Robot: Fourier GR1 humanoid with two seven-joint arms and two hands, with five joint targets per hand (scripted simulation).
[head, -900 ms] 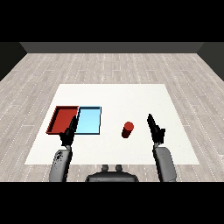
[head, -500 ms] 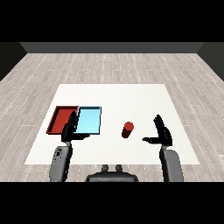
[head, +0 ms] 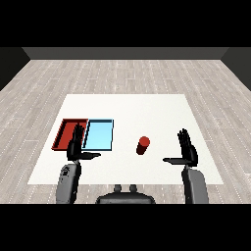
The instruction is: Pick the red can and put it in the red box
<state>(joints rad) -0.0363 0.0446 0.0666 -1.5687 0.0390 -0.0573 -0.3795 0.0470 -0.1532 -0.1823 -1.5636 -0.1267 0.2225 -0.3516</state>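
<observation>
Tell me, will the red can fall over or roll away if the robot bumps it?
The red can stands upright and looks narrow, so a bump near its top would probably tip it. Being round, it would likely roll across the flat table once down.

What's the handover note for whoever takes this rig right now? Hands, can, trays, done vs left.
Right hand: open, fingers straight, thumb out toward the can, holding nothing, apart from it on its right.
Left hand: open, holding nothing, in front of the trays.
Red can: upright on the white table, between the light blue tray and the right hand.
Red tray: leftmost, beside the blue one, no can in it.
Done: nothing grasped yet.
Left: grasp the can, carry it over the blue tray, put it in the red tray.
</observation>
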